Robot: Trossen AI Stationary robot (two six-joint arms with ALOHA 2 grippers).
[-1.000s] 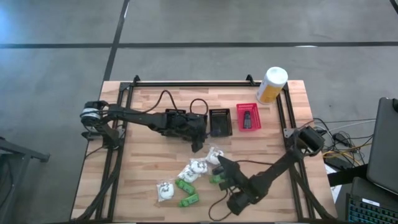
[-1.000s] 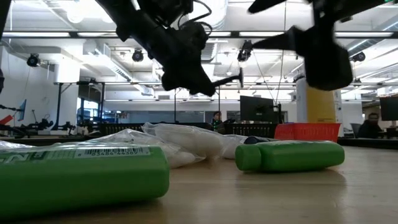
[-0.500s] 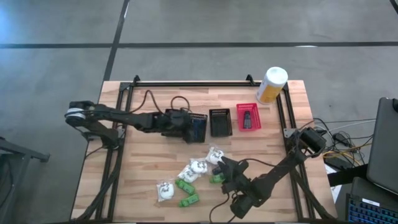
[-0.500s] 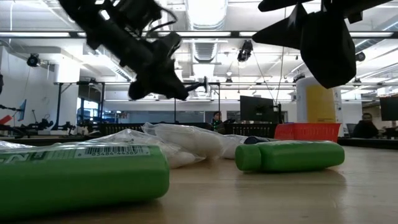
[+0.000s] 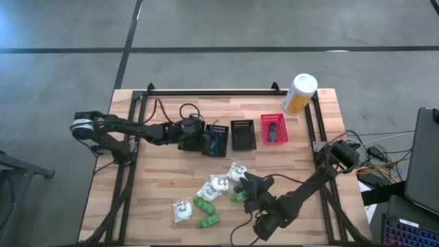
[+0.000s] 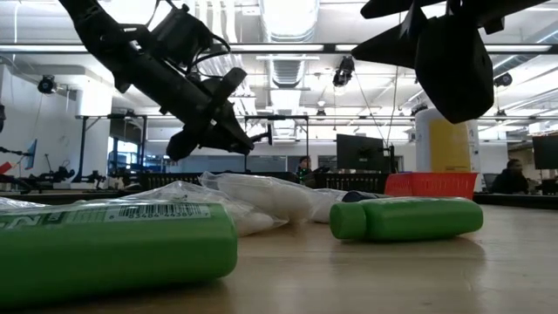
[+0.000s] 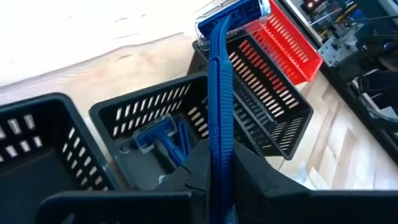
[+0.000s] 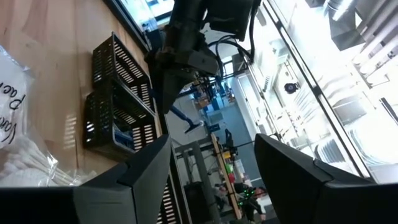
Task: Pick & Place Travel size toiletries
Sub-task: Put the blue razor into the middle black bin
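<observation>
While the left gripper (image 7: 217, 180) clamps a blue razor (image 7: 221, 93) above a black basket (image 7: 158, 115), we see the right gripper (image 5: 255, 186) partly open over the toiletries (image 5: 218, 185) on the table (image 5: 158, 178).

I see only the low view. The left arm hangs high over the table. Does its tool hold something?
Observer: Yes. The left tool is shut on a blue razor.
Operator: What is near it?
Observer: A black basket, with a second razor lying inside.
Operator: And the right tool?
Observer: The right tool is open and empty, over the edge of the toiletries.
</observation>
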